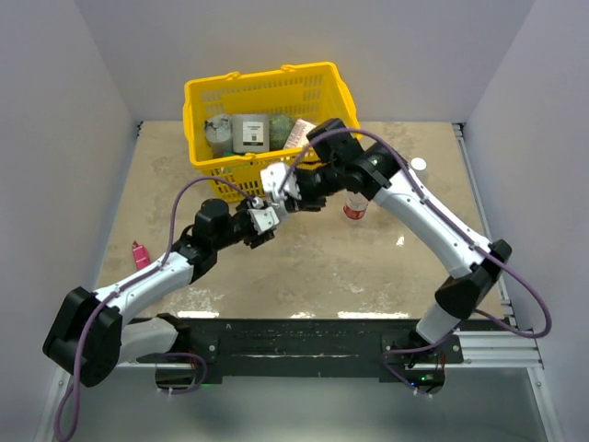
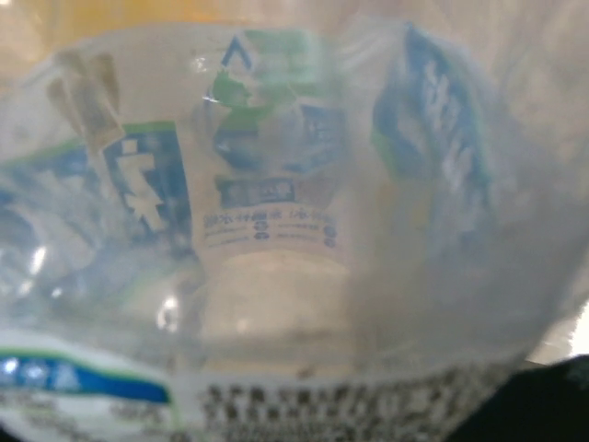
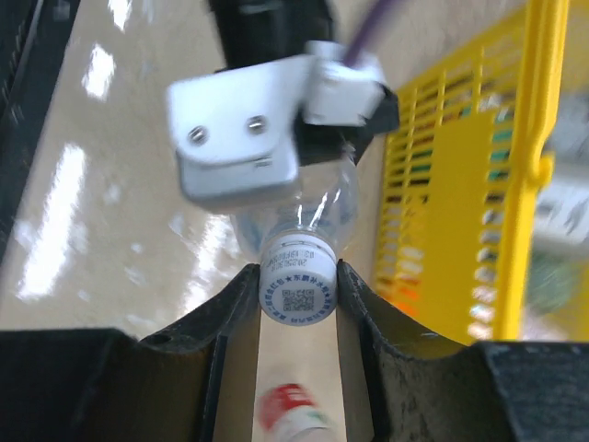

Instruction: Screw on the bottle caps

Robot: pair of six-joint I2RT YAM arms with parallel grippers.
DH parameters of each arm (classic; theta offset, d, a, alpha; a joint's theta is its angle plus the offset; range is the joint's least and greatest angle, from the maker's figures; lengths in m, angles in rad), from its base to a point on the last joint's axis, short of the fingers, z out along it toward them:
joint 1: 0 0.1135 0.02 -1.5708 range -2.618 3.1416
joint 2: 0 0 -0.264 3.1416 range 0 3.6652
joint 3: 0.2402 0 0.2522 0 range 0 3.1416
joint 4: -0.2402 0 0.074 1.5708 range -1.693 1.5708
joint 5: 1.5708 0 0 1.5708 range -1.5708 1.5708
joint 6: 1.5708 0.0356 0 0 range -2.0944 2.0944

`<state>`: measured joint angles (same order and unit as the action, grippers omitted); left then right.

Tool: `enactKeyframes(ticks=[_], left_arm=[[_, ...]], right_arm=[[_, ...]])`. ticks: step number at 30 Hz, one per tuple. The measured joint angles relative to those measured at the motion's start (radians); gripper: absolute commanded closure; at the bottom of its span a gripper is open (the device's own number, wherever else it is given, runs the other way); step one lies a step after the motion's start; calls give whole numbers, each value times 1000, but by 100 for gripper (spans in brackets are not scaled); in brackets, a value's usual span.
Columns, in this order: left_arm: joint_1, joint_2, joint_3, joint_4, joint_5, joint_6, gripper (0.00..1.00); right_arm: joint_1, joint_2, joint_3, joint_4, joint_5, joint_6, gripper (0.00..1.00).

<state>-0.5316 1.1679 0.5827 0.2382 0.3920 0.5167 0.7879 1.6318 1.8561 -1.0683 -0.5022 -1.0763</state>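
A short clear bottle with a bluish label (image 2: 276, 184) fills the left wrist view and hides that gripper's fingers. In the right wrist view my left gripper (image 3: 248, 147) is clamped round this bottle's body (image 3: 336, 207). A white cap (image 3: 296, 299) with printed code sits on the bottle's neck. My right gripper (image 3: 296, 276) is shut on the cap, one finger on each side. From above, both grippers meet in front of the basket, left gripper (image 1: 262, 221) and right gripper (image 1: 279, 189). A slim red-labelled bottle (image 1: 354, 207) stands upright to their right. Another white cap (image 1: 419, 164) lies at the far right.
A yellow basket (image 1: 207, 97) with jars and packets stands at the back, just behind the two grippers. A pink tube (image 1: 140, 253) lies at the left, beside the left arm. The red-labelled bottle (image 3: 294, 414) shows blurred below the right fingers.
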Motion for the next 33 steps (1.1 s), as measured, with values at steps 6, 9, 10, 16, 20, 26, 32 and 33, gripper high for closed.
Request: enactKeyframes(ticks=[6, 9, 10, 16, 20, 26, 32, 33], left_arm=[[-44, 30, -26, 90, -461, 16, 100], [-69, 90, -31, 138, -600, 92, 100], [-72, 103, -34, 155, -628, 111, 100], [-73, 123, -54, 228, -739, 172, 100], [-53, 78, -54, 228, -720, 134, 100], [18, -66, -57, 83, -366, 61, 100], [47, -45, -3, -110, 3, 44, 100], [47, -33, 8, -129, 34, 44, 100]], right_arm=[[-137, 172, 66, 162, -96, 745, 100], [-174, 214, 48, 182, -131, 938, 100], [-178, 225, 47, 188, -138, 976, 92], [-183, 277, 100, 192, -142, 1066, 19], [-208, 360, 368, 51, -145, 932, 14], [-209, 66, 188, 50, -147, 465, 21], [-50, -272, -135, 76, -145, 27, 25], [-27, -285, -153, 76, -146, -32, 26]])
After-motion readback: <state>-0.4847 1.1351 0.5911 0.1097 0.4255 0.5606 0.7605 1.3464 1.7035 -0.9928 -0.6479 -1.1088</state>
